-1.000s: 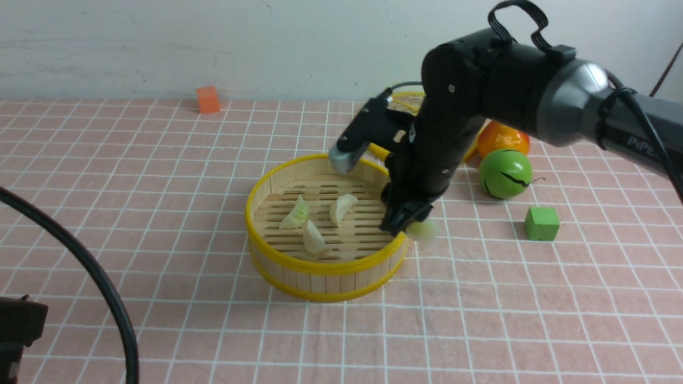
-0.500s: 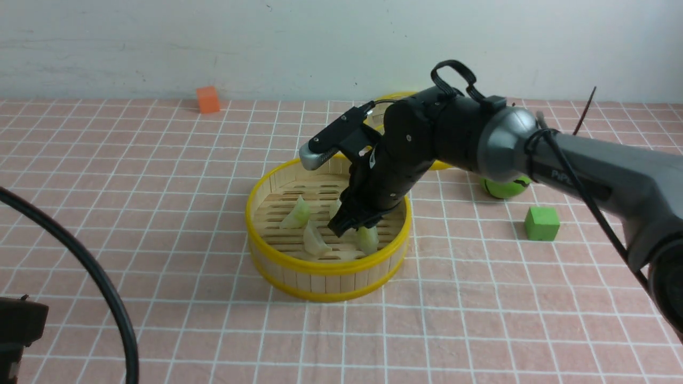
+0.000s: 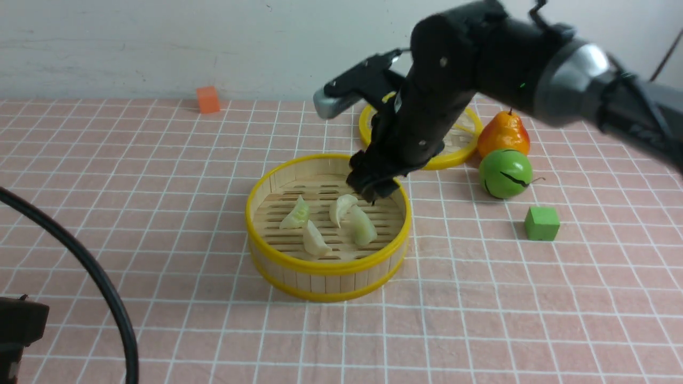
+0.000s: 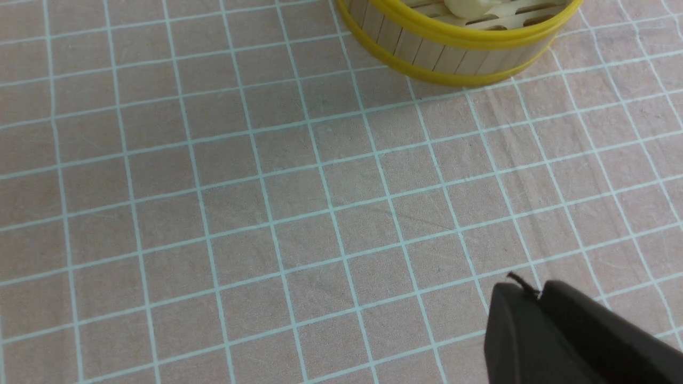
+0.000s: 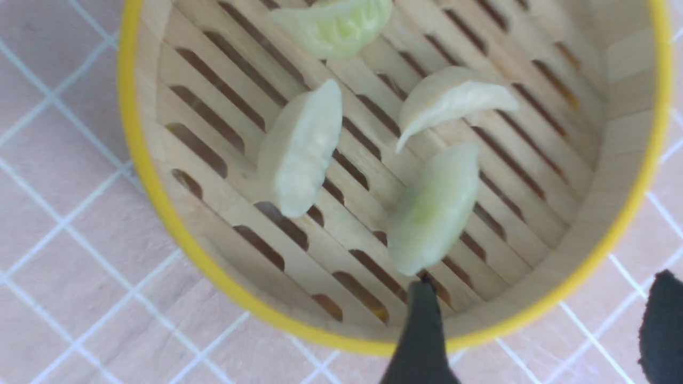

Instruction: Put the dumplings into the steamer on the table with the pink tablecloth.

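1. The steamer (image 3: pixel 326 265) is holding all four dumplings (image 3: pixel 315 240) on the pink tablecloth (image 3: pixel 160 213).
2. The right gripper (image 3: pixel 373 191) is hovering over its far rim, jaws spread, empty.
3. The left gripper (image 4: pixel 536 293) is hanging nearby, jaws together, empty.

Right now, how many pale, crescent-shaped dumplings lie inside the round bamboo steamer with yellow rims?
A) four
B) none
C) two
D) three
A: four dumplings rest on the slatted floor of the bamboo steamer, and the right gripper above them is open and holds none.
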Robot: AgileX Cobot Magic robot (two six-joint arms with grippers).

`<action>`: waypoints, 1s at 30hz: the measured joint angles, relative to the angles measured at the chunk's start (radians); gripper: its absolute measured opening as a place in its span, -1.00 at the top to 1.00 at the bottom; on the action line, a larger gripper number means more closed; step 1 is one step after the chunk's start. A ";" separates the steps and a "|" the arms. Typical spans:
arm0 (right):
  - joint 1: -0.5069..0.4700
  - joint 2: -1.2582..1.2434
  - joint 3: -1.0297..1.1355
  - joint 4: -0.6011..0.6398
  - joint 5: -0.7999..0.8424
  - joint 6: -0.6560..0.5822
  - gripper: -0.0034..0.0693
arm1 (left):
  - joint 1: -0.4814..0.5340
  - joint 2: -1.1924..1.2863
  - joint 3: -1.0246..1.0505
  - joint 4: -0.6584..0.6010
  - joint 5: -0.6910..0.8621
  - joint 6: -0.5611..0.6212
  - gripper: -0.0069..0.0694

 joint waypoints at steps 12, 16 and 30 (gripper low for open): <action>0.000 -0.447 0.216 0.107 0.098 0.001 0.96 | 0.000 0.000 0.000 0.000 0.000 0.000 0.67; 0.000 -0.689 0.486 0.163 -0.054 0.000 0.96 | 0.000 0.000 0.000 0.000 0.000 0.000 0.65; 0.000 -1.119 1.030 0.299 -0.423 0.000 0.95 | 0.000 0.000 0.000 0.000 0.000 0.000 0.64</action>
